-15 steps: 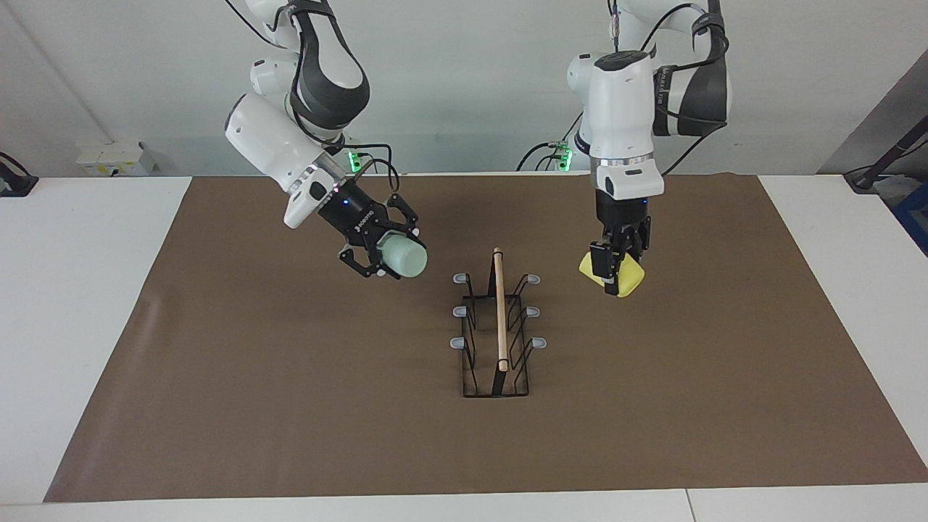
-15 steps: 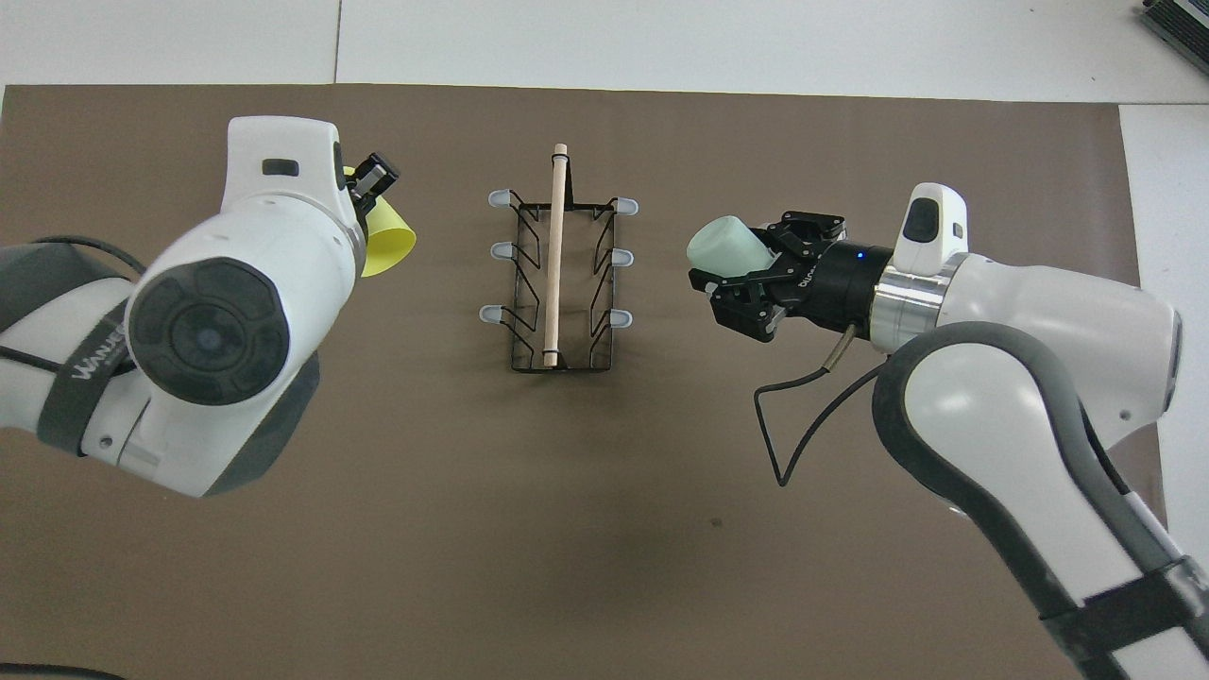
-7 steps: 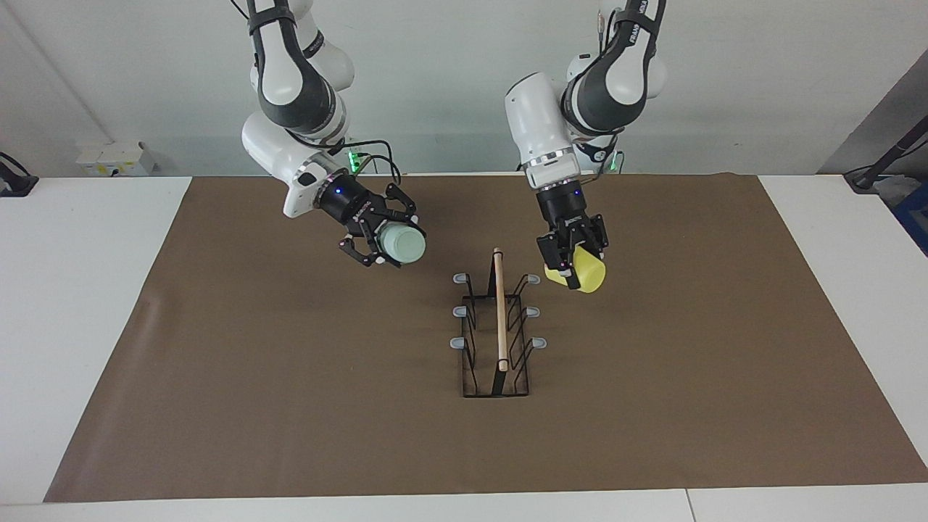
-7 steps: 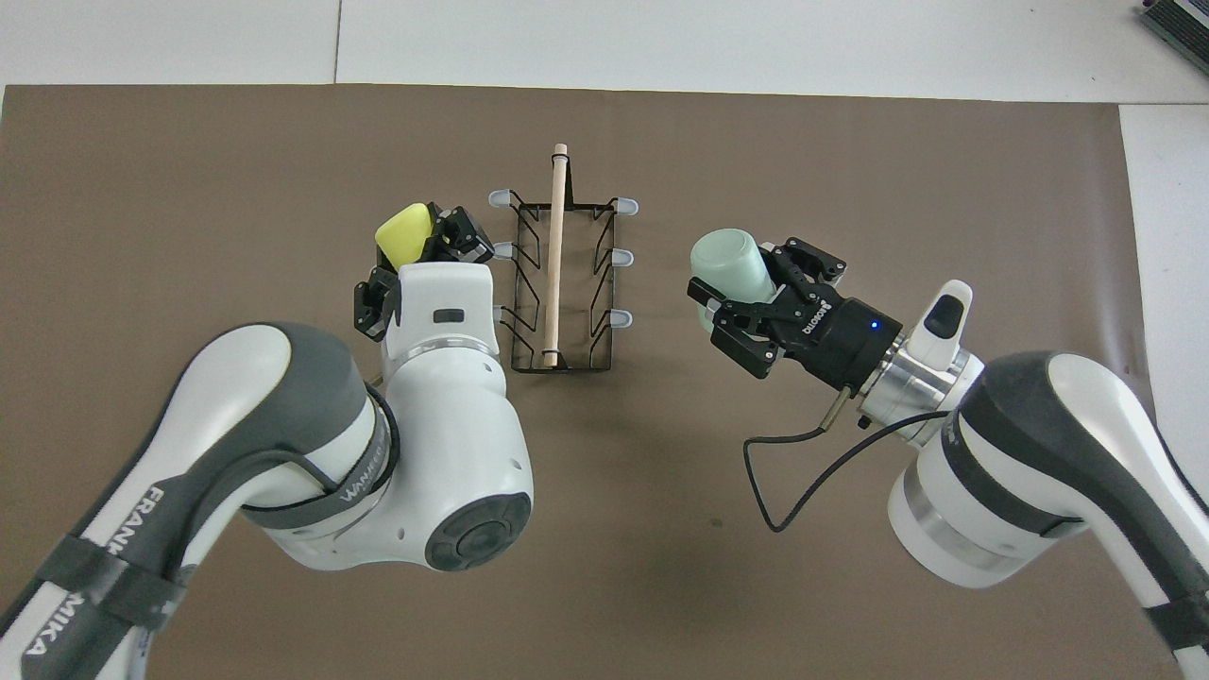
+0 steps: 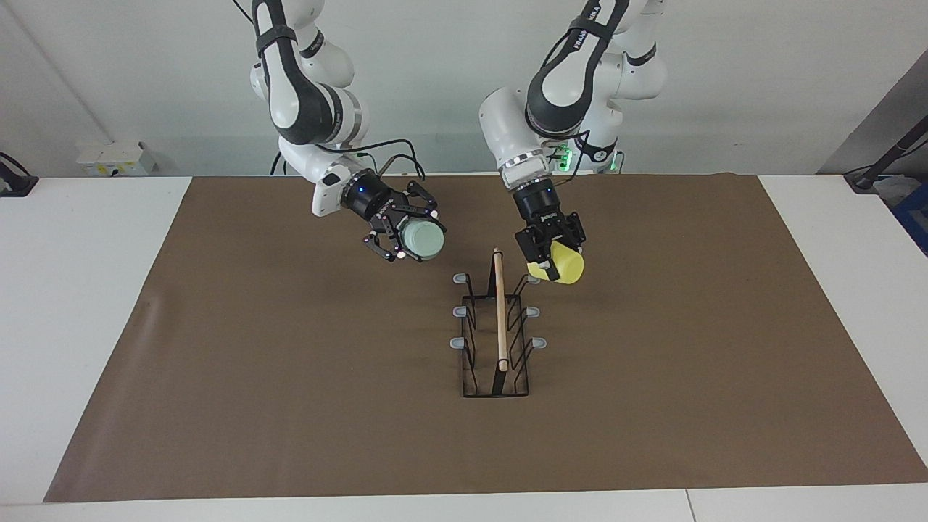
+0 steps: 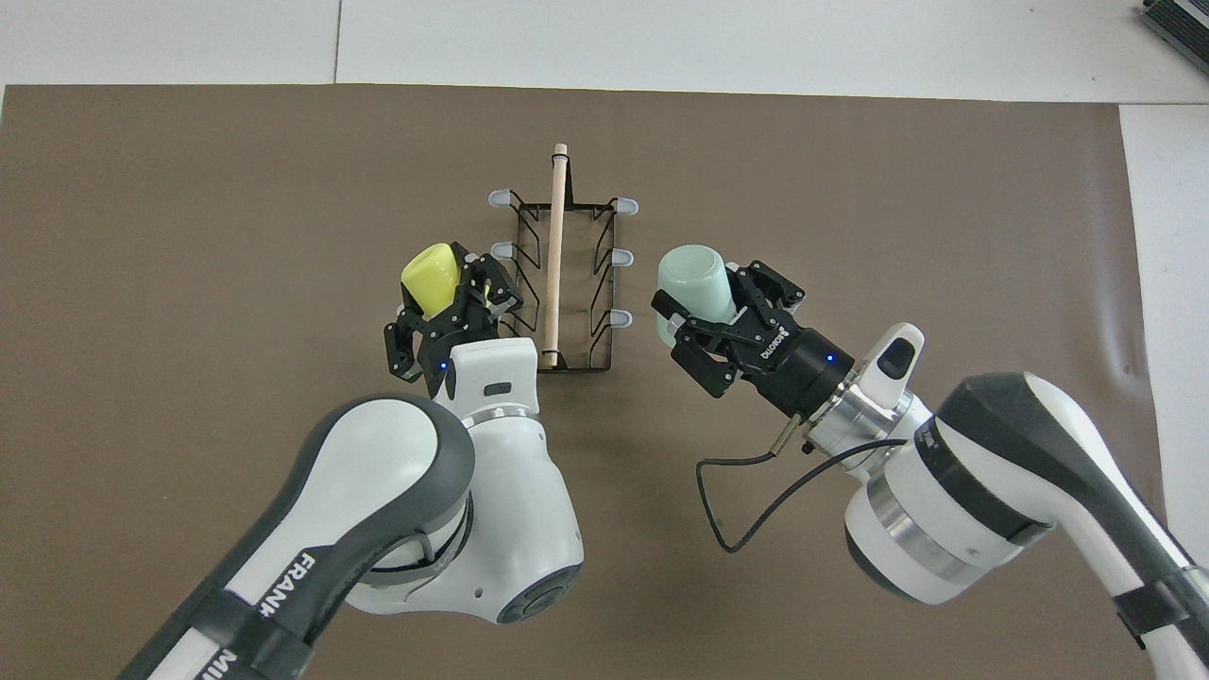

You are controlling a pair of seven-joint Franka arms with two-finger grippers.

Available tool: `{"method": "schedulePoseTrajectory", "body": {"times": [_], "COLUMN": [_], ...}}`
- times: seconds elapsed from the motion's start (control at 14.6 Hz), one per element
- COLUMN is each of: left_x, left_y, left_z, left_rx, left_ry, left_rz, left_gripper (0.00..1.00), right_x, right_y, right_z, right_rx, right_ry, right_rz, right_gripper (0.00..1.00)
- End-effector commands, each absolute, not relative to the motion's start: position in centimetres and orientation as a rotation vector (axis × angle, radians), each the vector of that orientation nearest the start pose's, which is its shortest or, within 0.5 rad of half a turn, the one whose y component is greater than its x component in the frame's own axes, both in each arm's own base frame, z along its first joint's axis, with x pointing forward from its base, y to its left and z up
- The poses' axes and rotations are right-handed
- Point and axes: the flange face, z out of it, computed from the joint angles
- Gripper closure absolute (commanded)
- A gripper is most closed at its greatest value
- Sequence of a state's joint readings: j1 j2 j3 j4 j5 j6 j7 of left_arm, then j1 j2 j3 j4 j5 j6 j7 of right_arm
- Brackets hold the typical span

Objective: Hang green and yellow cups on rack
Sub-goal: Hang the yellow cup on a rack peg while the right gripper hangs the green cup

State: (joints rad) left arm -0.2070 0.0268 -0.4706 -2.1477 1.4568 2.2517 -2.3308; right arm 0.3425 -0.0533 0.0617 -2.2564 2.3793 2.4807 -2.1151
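Across the worktop (image 5: 290, 406) in the facing view: right hand (image 5: 406, 239) clamps green cup (image 5: 423, 241), tipped sideways over the mat beside the rack (image 5: 499, 326); left hand (image 5: 547, 254) grips yellow cup (image 5: 562, 267), tilted, apparently to bring its mouth onto the prong just beside it

Overhead view: both cups flank the rack, each sticking out ahead of its hand; no prong carries a cup yet
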Motion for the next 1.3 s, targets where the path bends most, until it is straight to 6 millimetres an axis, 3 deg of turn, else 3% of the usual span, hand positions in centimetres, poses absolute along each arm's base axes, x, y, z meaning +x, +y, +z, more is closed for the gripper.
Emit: {"method": "schedulePoseTrajectory", "body": {"times": [0.0,0.14,0.41,0.89,1.23], "left_x": [44.4,44.0,44.4,46.7,44.9], "left_y": [-33.7,-34.9,-36.0,-36.1,-36.3], "left_z": [40.3,38.6,35.0,37.1,35.2], "left_rx": [-2.439,-2.413,-2.354,-2.258,-2.311], "left_ry": [-0.885,-0.880,-0.864,-0.947,-0.869], "left_rz": [-1.737,-1.777,-1.793,-1.875,-1.841], "left_gripper": [1.00,1.00,1.00,1.00,1.00], "right_x": [49.2,48.7,49.0,49.1,49.7], "right_y": [22.3,24.1,24.9,26.3,26.7], "right_z": [39.2,39.5,37.7,35.7,33.7], "right_rx": [-1.785,-1.751,-1.719,-1.702,-1.679], "right_ry": [-0.335,-0.273,-0.283,-0.381,-0.406], "right_rz": [-1.403,-1.438,-1.531,-1.557,-1.575], "right_gripper": [1.00,1.00,1.00,1.00,1.00]}}
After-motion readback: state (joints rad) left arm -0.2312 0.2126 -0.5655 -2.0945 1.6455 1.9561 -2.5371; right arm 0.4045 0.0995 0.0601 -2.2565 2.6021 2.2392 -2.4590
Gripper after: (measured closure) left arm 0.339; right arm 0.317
